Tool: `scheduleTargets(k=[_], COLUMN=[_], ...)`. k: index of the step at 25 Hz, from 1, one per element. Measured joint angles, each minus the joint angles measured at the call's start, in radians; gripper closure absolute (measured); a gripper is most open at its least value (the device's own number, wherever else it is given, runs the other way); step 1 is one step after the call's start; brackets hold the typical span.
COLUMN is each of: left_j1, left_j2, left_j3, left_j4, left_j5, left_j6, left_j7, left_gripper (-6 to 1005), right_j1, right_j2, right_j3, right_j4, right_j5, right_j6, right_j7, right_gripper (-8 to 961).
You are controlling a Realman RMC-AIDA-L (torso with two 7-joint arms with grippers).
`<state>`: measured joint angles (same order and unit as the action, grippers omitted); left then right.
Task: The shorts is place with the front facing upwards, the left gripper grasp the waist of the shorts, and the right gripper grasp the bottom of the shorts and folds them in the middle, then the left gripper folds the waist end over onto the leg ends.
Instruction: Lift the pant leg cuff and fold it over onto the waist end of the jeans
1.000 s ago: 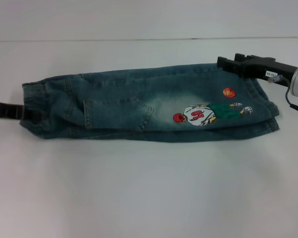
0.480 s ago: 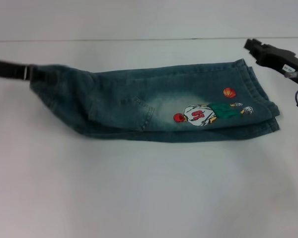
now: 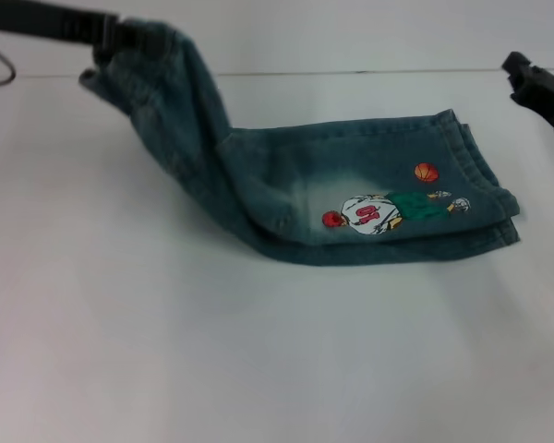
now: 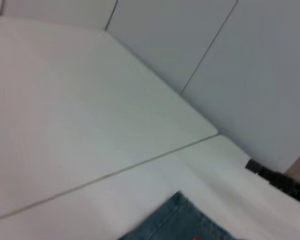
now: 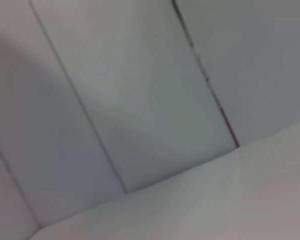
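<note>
The teal-blue denim shorts (image 3: 286, 175) lie folded lengthwise on the white table, with the basketball-player print (image 3: 379, 210) facing up. The leg ends (image 3: 494, 198) rest flat at the right. At the far left, the waist (image 3: 157, 46) is raised well above the table and the denim hangs from it in a slope. My left gripper (image 3: 113, 39) is shut on the waist. My right gripper (image 3: 528, 81) hovers at the right edge, apart from the shorts. The left wrist view shows a corner of the shorts (image 4: 177, 222) and the right gripper (image 4: 275, 179) far off.
The white table (image 3: 258, 351) spreads wide in front of the shorts and meets a pale panelled wall (image 3: 305, 32) at the back. The right wrist view shows only that wall (image 5: 140, 100) and a strip of table (image 5: 230, 200).
The left gripper has lifted the waist off the table, up and to the right. The right gripper has closed and drawn back to the right.
</note>
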<state>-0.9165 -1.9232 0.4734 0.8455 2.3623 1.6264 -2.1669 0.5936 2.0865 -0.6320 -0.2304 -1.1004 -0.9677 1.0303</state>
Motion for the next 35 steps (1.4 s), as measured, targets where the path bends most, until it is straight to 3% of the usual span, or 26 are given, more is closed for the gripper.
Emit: scheduleTargets(k=[4, 14, 20, 21, 22, 23, 24, 26, 27, 34, 35], left_j1=[-0.019, -0.031, -0.039, -0.039, -0.040, -0.040, -0.039, -0.037, -0.037, -0.033, -0.031], left_j2=[0.012, 0.027, 0.022, 0.021, 0.021, 0.020, 0.020, 0.020, 0.020, 0.015, 0.012], left_j3=[0.001, 0.000, 0.002, 0.002, 0.006, 0.008, 0.012, 0.019, 0.019, 0.042, 0.042], left_j4=[0.003, 0.003, 0.003, 0.002, 0.000, 0.000, -0.001, 0.000, 0.000, -0.004, -0.004], left_j5=[-0.054, -0.137, -0.154, -0.160, -0.171, -0.179, -0.187, -0.199, -0.199, -0.211, -0.211], left_j6=[0.023, 0.053, 0.063, 0.063, 0.064, 0.064, 0.063, 0.064, 0.064, 0.055, 0.054], left_j7=[-0.001, -0.002, 0.001, 0.002, 0.004, 0.004, 0.004, 0.005, 0.005, 0.012, 0.016], left_gripper=[953, 950, 948, 948, 948, 948, 947, 947, 946, 945, 944], right_j1=[0.009, 0.120, 0.338, 0.378, 0.460, 0.460, 0.501, 0.501, 0.501, 0.407, 0.407], right_j2=[0.010, 0.020, 0.033, 0.033, 0.035, 0.035, 0.035, 0.035, 0.035, 0.033, 0.033], right_j3=[0.004, 0.010, 0.007, 0.011, 0.049, 0.049, 0.131, 0.266, 0.266, 0.716, 0.716], right_j4=[0.057, 0.187, 0.422, 0.459, 0.545, 0.545, 0.620, 0.667, 0.667, 0.732, 0.732], right_j5=[0.163, 0.267, 0.232, 0.196, 0.057, 0.057, -0.119, -0.331, -0.331, -0.885, -0.885], right_j6=[0.007, -0.004, 0.102, 0.127, 0.163, 0.163, 0.168, 0.185, 0.185, 0.340, 0.340], right_j7=[-0.116, -0.418, -0.594, -0.600, -0.600, -0.600, -0.595, -0.594, -0.594, -0.594, -0.594], right_gripper=[952, 949, 947, 947, 947, 947, 947, 947, 947, 948, 948])
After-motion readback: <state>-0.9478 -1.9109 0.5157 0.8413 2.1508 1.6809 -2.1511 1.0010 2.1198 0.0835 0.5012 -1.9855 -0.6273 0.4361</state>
